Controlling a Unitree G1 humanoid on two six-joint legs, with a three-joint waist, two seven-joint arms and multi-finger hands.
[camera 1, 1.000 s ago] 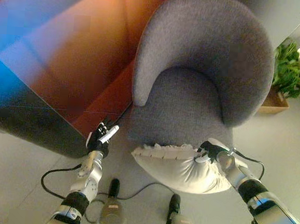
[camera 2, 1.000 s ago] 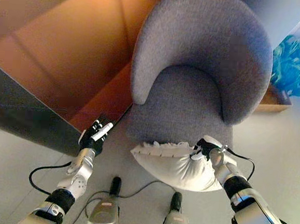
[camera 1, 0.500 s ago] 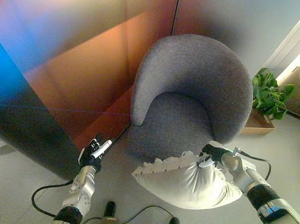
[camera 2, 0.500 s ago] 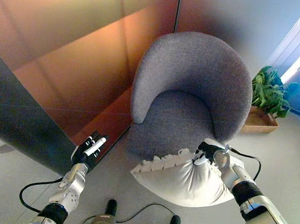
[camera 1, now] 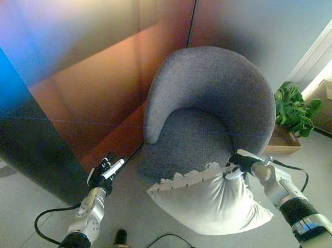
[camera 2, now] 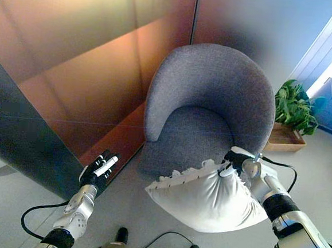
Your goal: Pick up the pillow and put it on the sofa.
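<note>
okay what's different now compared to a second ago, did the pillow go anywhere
The view itself shifted, so the camera moved. Against the grey sofa chair, the white pillow has risen a little: its frilled top edge now overlaps the seat's front. The right hand stays clamped on its upper corner. The left hand stays empty near the floor at the left, its fingers spread open. The potted plant is unmoved.

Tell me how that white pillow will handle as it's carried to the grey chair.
The pillow is probably soft and floppy: it sags and bulges below the right hand that pinches its top edge. It seems light for its bulk, since one hand holds it. It will likely slump, not roll, on the chair seat.
</note>
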